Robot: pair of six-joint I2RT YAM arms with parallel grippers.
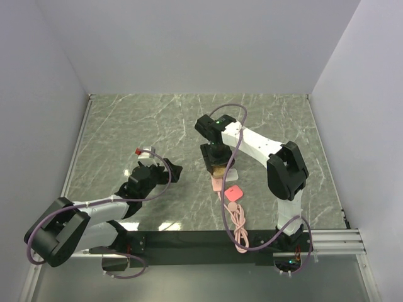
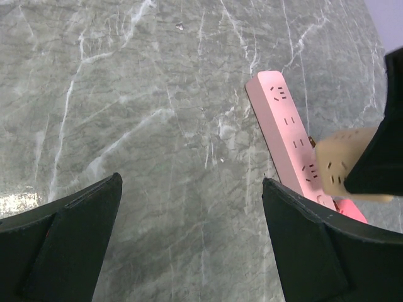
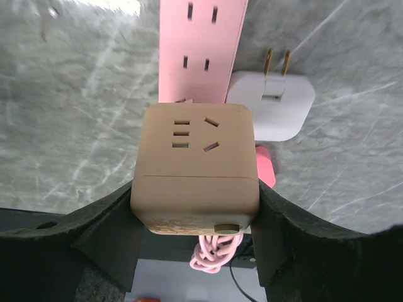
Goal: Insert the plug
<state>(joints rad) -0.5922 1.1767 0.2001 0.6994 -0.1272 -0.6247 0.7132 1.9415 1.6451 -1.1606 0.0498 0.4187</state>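
My right gripper (image 1: 217, 165) is shut on the plug, a tan cube (image 3: 195, 170) with socket holes on its top face, one finger pressed against each side. The cube hangs over the near end of a long pale-pink power strip (image 3: 201, 44). A small flat coral-pink block lies on the table just right of the strip; in the right wrist view only an edge of the block (image 3: 265, 167) peeks out beside the cube. My left gripper (image 2: 190, 182) is open over bare marble, left of the power strip (image 2: 286, 135) and of the tan cube (image 2: 337, 167).
A white two-pin adapter (image 3: 272, 104) lies on its back beside the strip, pins up. The strip's pink cord (image 1: 239, 226) is coiled toward the near table edge. White walls enclose the green marble tabletop (image 1: 145, 126).
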